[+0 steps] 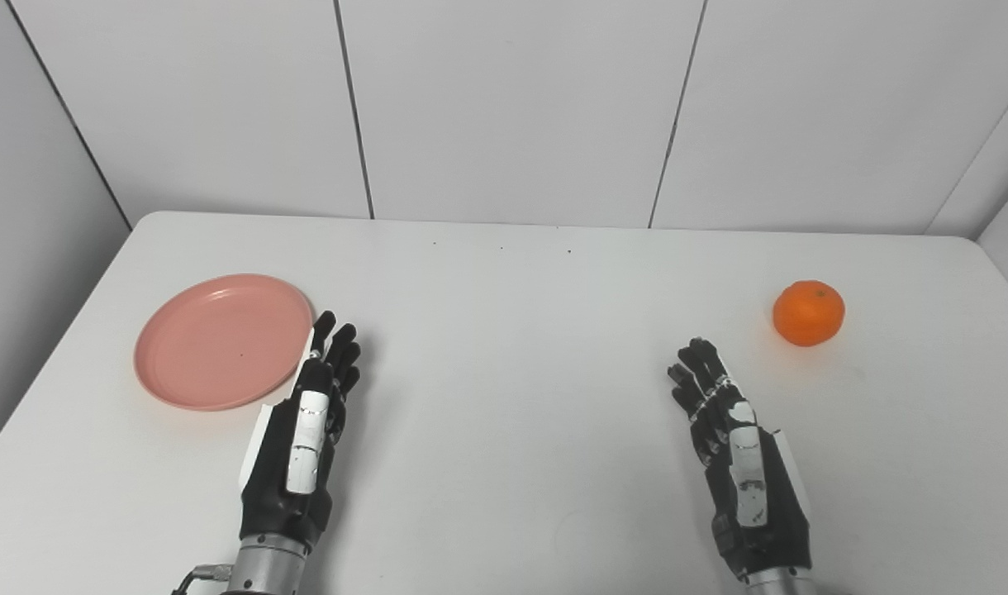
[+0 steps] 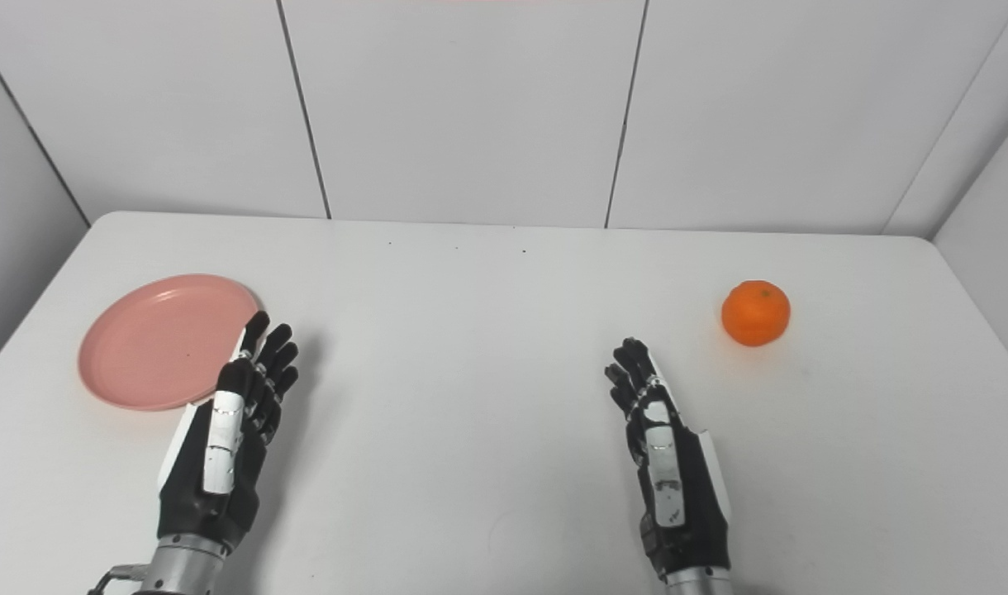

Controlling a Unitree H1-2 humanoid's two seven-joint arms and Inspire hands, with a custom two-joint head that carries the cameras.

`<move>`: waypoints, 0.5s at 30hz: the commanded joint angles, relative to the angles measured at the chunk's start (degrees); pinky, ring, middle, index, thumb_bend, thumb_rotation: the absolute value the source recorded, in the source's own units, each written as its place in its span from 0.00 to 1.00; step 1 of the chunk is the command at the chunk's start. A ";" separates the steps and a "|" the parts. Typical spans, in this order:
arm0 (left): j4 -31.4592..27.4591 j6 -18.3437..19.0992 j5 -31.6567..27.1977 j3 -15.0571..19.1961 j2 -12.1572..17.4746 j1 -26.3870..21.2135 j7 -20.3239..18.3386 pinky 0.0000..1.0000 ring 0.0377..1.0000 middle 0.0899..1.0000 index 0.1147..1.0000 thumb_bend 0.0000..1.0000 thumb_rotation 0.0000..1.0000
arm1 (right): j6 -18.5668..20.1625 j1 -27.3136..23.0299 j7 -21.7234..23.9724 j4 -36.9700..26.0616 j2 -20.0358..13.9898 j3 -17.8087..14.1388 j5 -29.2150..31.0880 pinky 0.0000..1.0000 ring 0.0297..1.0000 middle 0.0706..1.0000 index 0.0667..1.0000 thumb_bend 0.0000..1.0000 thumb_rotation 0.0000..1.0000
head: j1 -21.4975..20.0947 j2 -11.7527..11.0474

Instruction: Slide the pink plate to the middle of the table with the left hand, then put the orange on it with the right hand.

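A pink plate [image 1: 223, 340] lies flat on the left side of the white table [image 1: 512, 330]. An orange [image 1: 809, 312] sits on the table at the far right. My left hand [image 1: 301, 438] is open and empty, fingers stretched forward, just right of the plate's near right rim, close to it. My right hand [image 1: 735, 450] is open and empty, fingers stretched forward, to the near left of the orange and well apart from it. Both show in the right eye view too: plate [image 2: 169, 340], orange [image 2: 755, 312].
White panelled walls [image 1: 504, 107] close off the table's far edge and both sides. Bare tabletop lies between the two hands.
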 commanded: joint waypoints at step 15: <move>-2.30 6.47 -6.78 0.71 1.51 0.44 1.01 1.00 1.00 1.00 1.00 0.84 0.95 | 6.71 -0.57 -2.33 -6.24 2.25 0.09 -0.22 0.98 0.94 0.94 0.92 0.80 1.00 | -1.53 0.26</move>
